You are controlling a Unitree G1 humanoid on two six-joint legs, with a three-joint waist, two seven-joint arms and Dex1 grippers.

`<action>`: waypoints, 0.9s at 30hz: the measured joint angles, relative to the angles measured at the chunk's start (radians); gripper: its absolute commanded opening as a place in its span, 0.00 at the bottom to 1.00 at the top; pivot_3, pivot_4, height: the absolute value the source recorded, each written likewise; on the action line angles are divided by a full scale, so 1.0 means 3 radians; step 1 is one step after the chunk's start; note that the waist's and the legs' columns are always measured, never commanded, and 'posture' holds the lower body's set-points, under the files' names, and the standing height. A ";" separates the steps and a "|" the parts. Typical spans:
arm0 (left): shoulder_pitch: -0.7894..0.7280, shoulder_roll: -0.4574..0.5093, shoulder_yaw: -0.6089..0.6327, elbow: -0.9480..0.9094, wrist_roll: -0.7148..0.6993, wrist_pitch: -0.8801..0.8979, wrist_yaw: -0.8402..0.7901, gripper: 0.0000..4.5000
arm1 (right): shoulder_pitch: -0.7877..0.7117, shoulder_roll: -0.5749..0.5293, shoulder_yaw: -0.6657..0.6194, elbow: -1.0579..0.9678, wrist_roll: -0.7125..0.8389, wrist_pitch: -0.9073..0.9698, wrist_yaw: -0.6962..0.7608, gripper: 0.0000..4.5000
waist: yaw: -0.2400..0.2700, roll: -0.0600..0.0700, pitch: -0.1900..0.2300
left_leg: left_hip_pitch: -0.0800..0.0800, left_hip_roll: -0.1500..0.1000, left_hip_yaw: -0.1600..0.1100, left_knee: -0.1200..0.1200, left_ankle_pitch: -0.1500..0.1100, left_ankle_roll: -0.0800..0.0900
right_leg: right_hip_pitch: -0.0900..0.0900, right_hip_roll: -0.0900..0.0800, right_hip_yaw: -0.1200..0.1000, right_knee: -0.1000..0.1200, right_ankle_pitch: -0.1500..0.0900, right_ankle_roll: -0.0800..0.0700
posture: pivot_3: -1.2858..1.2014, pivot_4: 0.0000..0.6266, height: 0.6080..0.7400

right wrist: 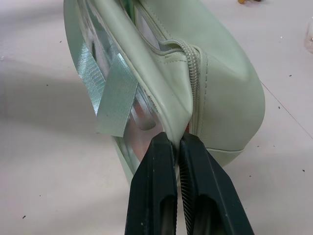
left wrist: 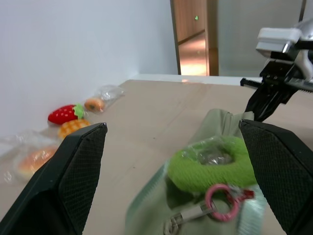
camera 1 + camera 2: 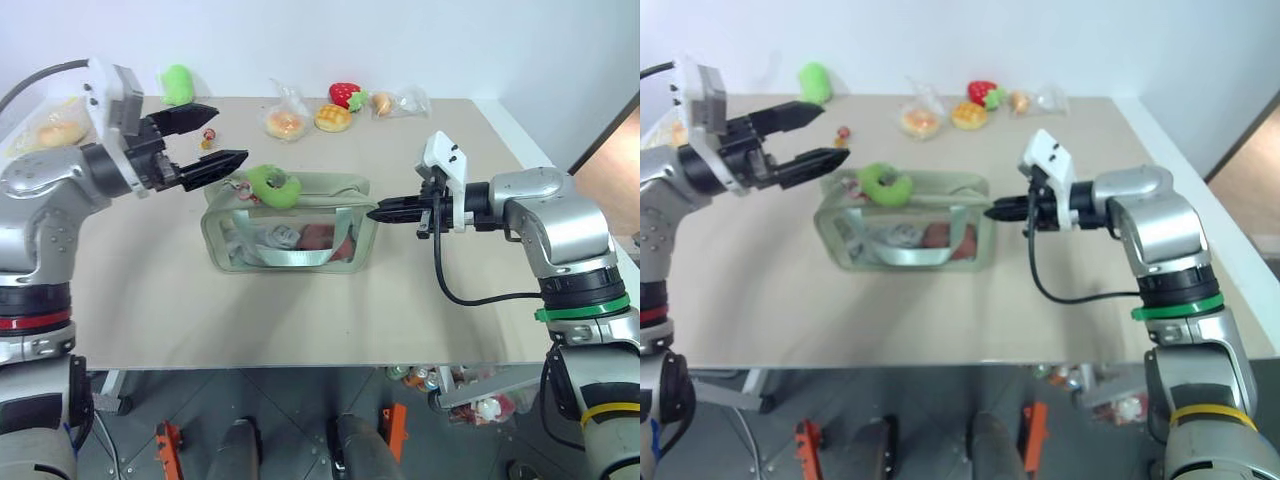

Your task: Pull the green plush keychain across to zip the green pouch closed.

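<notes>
Resting on the left end of the green pouch (image 3: 290, 225), the green plush keychain (image 3: 272, 184) lay free, just beyond the left gripper (image 3: 205, 140), whose jaws stood wide apart. Checking the zip's full closure seemed wise while the right gripper (image 1: 177, 147), fingers pressed together, pinched the pouch's opposite end.

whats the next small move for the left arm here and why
Probably bring the open left tool back down around the green plush keychain and close on it. The keychain lies free on top of the green pouch at its left end, while the right tool pinches the pouch's far end steady.
</notes>
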 measured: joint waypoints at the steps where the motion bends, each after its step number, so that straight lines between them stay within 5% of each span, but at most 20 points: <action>1: 0.0123 0.0044 0.0102 -0.0052 -0.0115 0.0088 -0.0041 1.00 | 0.0000 0.0007 0.0000 0.0002 0.0000 -0.0003 0.0001 0.00 | -0.0006 0.0000 0.0000 | 0.0000 0.0001 0.0000 0.0000 0.0000 0.0000 | 0.0000 0.0000 0.0000 0.0000 -0.0001 -0.0001 | 0.52 0.24 1.00; 7: 0.1021 0.0203 0.0263 -0.0168 -0.0229 0.0194 -0.0240 1.00 | -0.0018 0.0061 0.0012 0.0057 -0.0004 -0.0042 0.0001 0.00 | -0.0030 0.0000 0.0000 | 0.0006 0.0005 0.0006 -0.0004 0.0000 0.0000 | 0.0001 0.0002 0.0001 0.0000 -0.0002 -0.0007 | 0.52 0.24 1.00; 17: 0.1088 -0.0012 0.0188 -0.0051 -0.0181 0.0178 -0.0121 1.00 | -0.0018 0.0070 0.0018 0.0061 -0.0008 -0.0041 0.0005 0.00 | -0.0019 -0.0011 0.0000 | 0.0009 0.0015 0.0009 0.0001 0.0000 0.0000 | 0.0000 0.0013 0.0005 0.0000 0.0002 -0.0017 | 0.52 0.24 1.00; 19: 0.1065 -0.0048 0.0119 -0.0027 -0.0180 0.0179 -0.0115 0.91 | -0.0018 0.0070 0.0018 0.0060 -0.0007 -0.0041 0.0004 0.00 | -0.0019 -0.0011 0.0000 | 0.0008 0.0015 0.0009 0.0001 0.0000 0.0000 | 0.0000 0.0014 0.0006 0.0000 0.0002 -0.0017 | 0.52 0.24 1.00; 27: 0.0967 -0.0149 0.0008 0.0202 -0.0108 0.0132 -0.0118 0.29 | -0.0016 0.0064 0.0015 0.0045 -0.0003 -0.0024 -0.0004 0.00 | -0.0018 -0.0011 0.0000 | 0.0008 0.0016 0.0009 -0.0003 0.0000 0.0000 | -0.0001 0.0016 0.0006 0.0000 0.0002 -0.0017 | 0.52 0.24 1.00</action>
